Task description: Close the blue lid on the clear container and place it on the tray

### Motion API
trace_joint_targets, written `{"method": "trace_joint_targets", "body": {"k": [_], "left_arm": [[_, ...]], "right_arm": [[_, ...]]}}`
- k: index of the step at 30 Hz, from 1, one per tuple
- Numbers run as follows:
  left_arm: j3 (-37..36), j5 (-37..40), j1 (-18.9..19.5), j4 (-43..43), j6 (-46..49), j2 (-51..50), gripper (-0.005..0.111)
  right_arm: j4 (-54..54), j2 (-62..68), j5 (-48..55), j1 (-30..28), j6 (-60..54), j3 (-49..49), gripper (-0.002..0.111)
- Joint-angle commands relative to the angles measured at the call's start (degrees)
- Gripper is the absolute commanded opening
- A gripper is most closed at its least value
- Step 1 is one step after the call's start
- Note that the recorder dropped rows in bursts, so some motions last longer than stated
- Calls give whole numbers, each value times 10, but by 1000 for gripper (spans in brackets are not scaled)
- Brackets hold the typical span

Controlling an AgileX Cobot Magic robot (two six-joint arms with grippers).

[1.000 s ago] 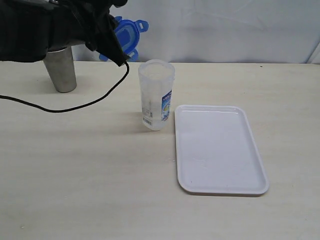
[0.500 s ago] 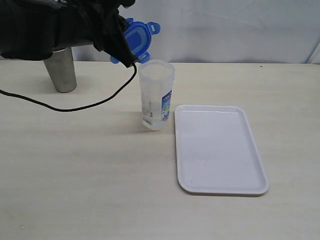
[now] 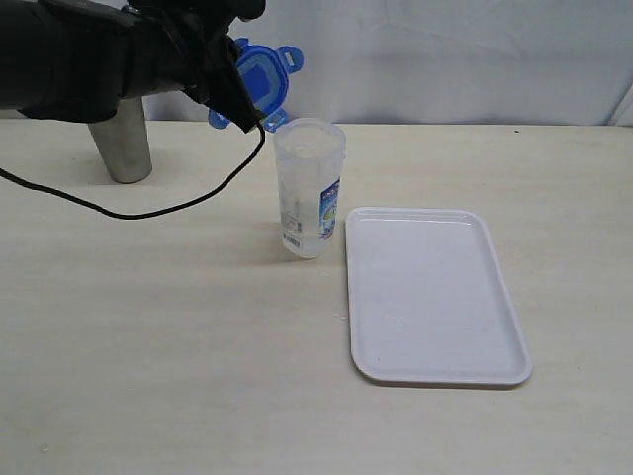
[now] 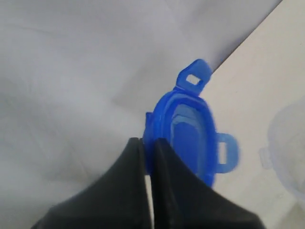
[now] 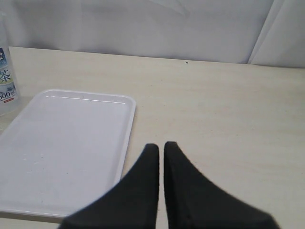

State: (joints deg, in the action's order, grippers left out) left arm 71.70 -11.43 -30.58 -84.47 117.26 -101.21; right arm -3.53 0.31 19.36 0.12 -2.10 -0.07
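Both grippers are closed: the left gripper (image 4: 148,145) pinches the blue lid (image 3: 260,77) by its edge, and the right gripper (image 5: 161,149) holds nothing. In the last second the lid came closer to the clear container (image 3: 310,188), which stands open on the tabletop (image 3: 148,327) just beside the tray (image 3: 435,297). The lid is tilted, so levelling it probably comes next.

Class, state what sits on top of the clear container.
Nothing: the clear container stands open. The blue lid hangs tilted above and beside its rim, pinched in the left gripper. The label hides part of the inside.
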Motion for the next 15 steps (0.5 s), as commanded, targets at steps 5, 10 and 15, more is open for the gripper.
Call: {"method": "trace_joint_targets", "body": {"k": [5, 10, 15], "left_arm": [[5, 72, -1, -2, -35, -1, 0], [4, 73, -2, -17, -35, 0, 0], [4, 55, -31, -16, -26, 1, 0]], "right_arm": [[1, -3, 0, 0, 0, 1, 4], [1, -3, 0, 0, 0, 1, 4], [1, -3, 0, 0, 0, 1, 4]]}}
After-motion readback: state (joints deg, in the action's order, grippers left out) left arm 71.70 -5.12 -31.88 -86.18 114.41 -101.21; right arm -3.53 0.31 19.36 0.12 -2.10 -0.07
